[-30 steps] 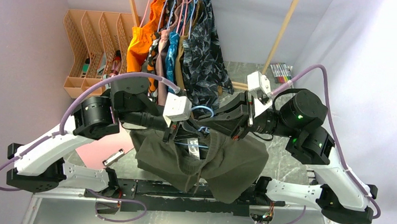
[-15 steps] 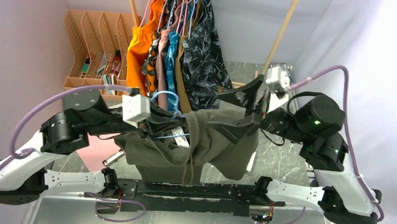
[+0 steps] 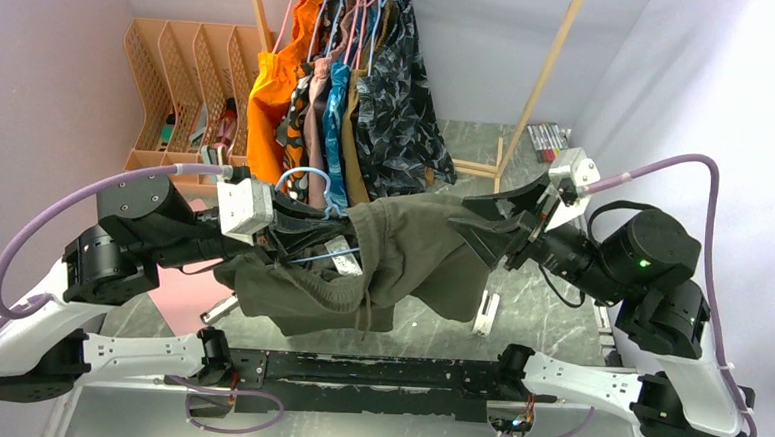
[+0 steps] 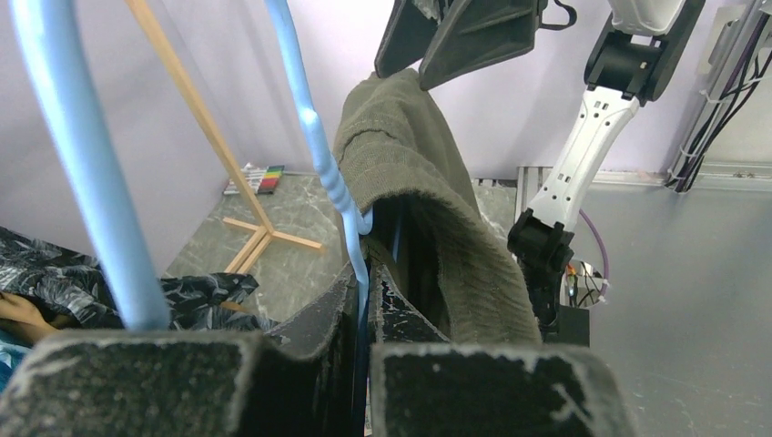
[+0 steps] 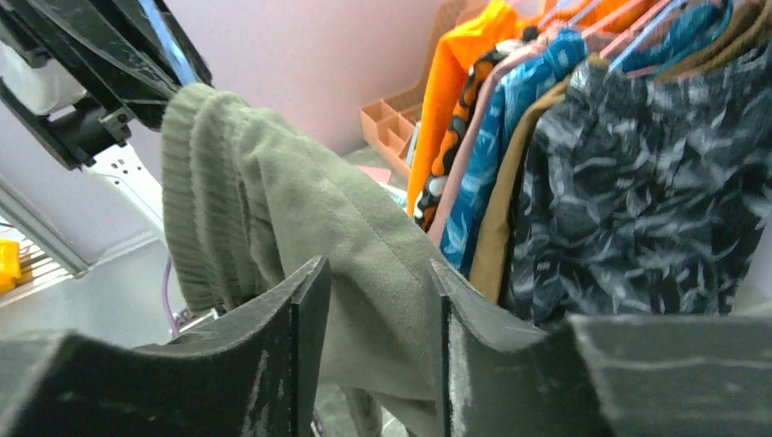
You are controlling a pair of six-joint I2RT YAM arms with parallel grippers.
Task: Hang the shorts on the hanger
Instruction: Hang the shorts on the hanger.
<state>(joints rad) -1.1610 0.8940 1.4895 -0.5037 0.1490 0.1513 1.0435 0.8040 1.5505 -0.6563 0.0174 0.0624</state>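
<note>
My left gripper [image 3: 307, 236] is shut on the thin light-blue hanger [image 3: 300, 179] and holds it above the table. In the left wrist view the hanger's wire [image 4: 314, 137] runs down into the closed jaws of that gripper [image 4: 364, 309]. The olive-green shorts [image 3: 412, 250] hang over the hanger, waistband and drawstring hanging down at the front. They also show in the left wrist view [image 4: 428, 182]. My right gripper [image 3: 503, 225] is open, jaws wide apart at the shorts' right end. In the right wrist view the shorts' fabric [image 5: 309, 209] lies between the spread fingers of that gripper [image 5: 373, 300].
A wooden rack [image 3: 541, 86] at the back carries several hung garments, among them an orange one [image 3: 275, 82] and a dark camouflage one [image 3: 404, 109]. Orange file trays [image 3: 176, 67] stand back left. A pink sheet [image 3: 184, 293] and markers [image 3: 546, 137] lie on the table.
The left arm has pulled back to the left with the hanger. The right arm has moved right and its jaws have spread. The shorts now stretch between the two grippers.
</note>
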